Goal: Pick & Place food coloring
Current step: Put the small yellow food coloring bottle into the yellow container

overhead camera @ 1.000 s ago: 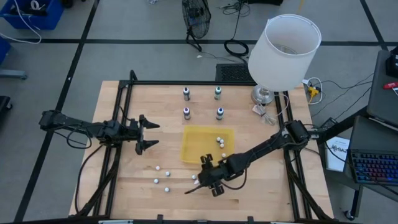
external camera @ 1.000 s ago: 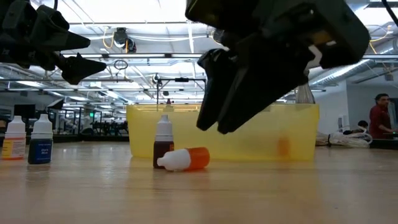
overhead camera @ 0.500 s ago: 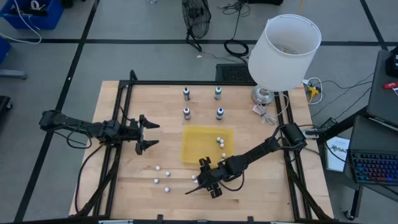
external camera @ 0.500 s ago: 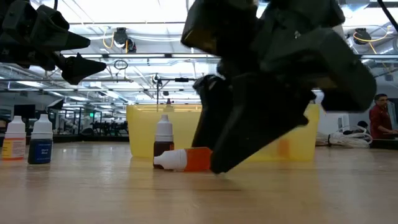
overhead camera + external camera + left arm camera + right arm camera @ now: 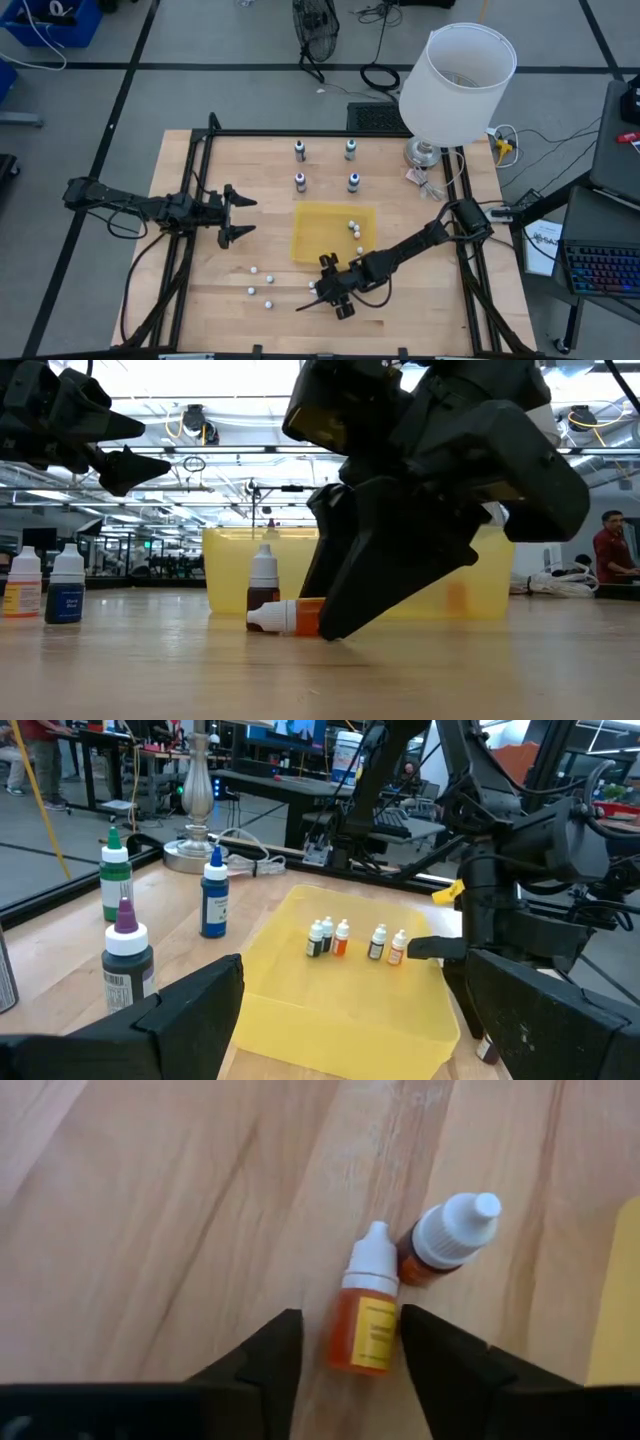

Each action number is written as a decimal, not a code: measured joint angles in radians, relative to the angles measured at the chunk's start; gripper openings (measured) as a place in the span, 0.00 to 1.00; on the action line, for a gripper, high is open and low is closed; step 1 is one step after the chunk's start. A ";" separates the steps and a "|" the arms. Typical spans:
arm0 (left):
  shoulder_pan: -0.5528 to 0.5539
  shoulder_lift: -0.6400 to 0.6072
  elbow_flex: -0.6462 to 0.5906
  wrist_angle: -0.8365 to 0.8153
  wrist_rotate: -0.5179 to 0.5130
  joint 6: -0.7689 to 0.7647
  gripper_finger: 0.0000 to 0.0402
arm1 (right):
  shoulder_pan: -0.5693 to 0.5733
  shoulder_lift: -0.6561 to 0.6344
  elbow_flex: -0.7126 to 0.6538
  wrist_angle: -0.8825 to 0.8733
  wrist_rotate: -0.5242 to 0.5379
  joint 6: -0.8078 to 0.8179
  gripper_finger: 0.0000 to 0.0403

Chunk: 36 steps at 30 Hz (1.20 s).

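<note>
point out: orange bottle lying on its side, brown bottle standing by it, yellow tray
orange bottle (image 5: pixel 365 1322): right wrist view, on its label.
brown bottle (image 5: pixel 452 1233): right wrist view, on its white cap.
yellow tray (image 5: pixel 310 236): high view, bare floor.

Two dark, slender jointed robot arms with blocky black two-finger claws

The left arm's black claw (image 5: pixel 236 214) ends a thin, knobbly matte arm with a loose dark cable looping alongside; its fingers (image 5: pixel 200 1010) are broad, flat-faced wedges of dull black plastic. The right arm's black claw (image 5: pixel 323 293) follows a long dark link running from a rounded joint housing; its fingers (image 5: pixel 270 1355) taper to blunt, angular tips, and its chunky body is faceted.
</note>
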 joint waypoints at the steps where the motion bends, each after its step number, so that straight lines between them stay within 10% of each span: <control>1: 0.000 0.000 0.000 0.000 0.000 0.000 0.94 | 0.001 0.000 0.000 0.000 0.000 0.008 0.36; 7: 0.000 0.000 0.000 0.000 0.000 0.000 0.94 | 0.000 0.001 0.000 0.016 0.004 0.027 0.10; 36: 0.000 0.000 0.000 0.183 -0.030 0.097 0.94 | 0.050 -0.252 -0.002 0.032 0.194 -0.090 0.10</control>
